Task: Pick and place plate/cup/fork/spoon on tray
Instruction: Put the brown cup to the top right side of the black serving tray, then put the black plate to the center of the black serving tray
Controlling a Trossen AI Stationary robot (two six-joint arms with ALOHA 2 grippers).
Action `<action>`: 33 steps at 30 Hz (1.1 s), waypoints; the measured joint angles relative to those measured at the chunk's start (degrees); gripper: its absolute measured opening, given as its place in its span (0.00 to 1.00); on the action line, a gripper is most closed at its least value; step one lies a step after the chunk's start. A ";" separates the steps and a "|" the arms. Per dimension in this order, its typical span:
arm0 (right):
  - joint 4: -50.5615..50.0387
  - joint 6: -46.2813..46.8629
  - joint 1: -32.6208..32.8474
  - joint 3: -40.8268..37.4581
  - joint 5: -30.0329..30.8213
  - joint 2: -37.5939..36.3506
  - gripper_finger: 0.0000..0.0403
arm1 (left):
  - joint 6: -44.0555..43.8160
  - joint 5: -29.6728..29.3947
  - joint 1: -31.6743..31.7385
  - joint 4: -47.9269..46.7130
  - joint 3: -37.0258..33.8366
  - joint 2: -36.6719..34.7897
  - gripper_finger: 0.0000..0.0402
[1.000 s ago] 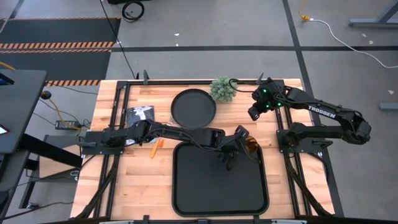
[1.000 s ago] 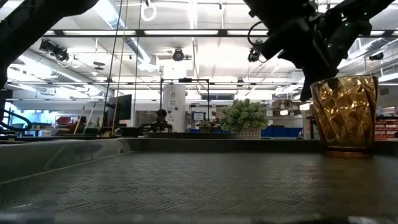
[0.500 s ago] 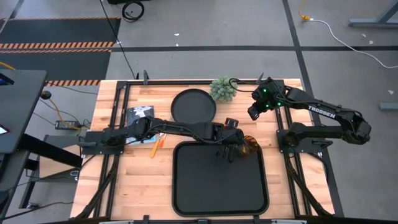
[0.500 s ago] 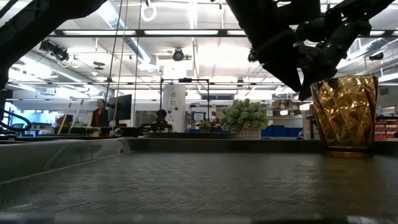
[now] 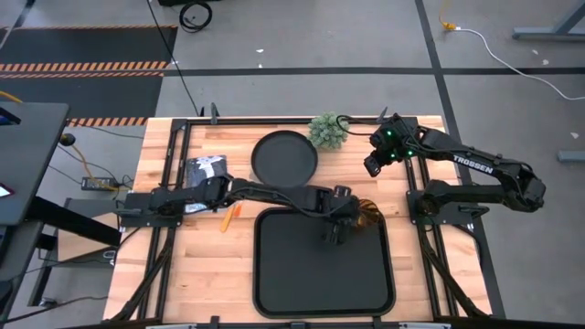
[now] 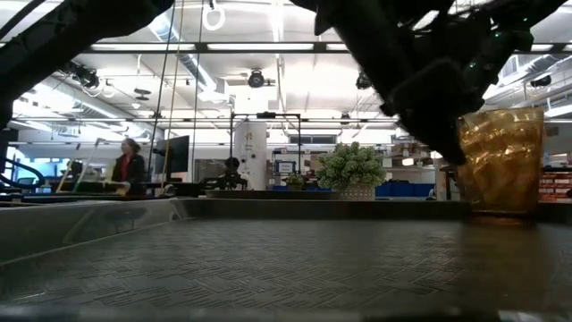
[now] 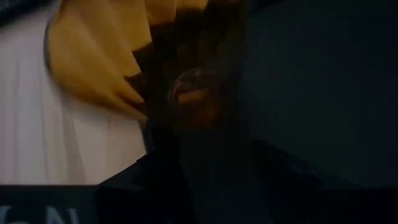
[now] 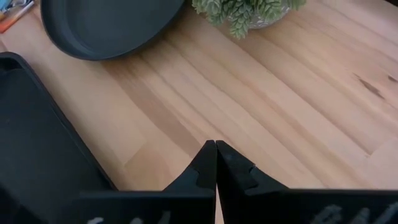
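The amber cup (image 5: 370,216) stands in the far right corner of the black tray (image 5: 324,274); it also shows in the low view (image 6: 505,161). My left gripper (image 5: 345,217) is right against the cup's left side and hides part of it (image 6: 429,98). In the left wrist view the cup (image 7: 93,56) fills the upper left part of the picture at very close range. The round black plate (image 5: 284,157) lies on the table beyond the tray. Orange-handled cutlery (image 5: 228,216) lies beside my left arm. My right gripper (image 8: 216,155) is shut and empty, above the table near the plant.
A small green plant (image 5: 327,131) stands at the far edge, between the plate and my right arm. A black-and-white packet (image 5: 206,170) lies at the left. The tray's inside (image 6: 286,268) is bare apart from the cup. A person (image 6: 128,165) walks in the room behind.
My left gripper has moved down, up against the cup, and now covers the cup's left side in the low view. My right arm has kept still.
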 joint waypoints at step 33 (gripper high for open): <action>6.34 -4.31 0.37 0.02 -0.14 -0.01 0.01 | -8.81 -11.32 -0.88 -31.75 -2.15 -6.91 0.18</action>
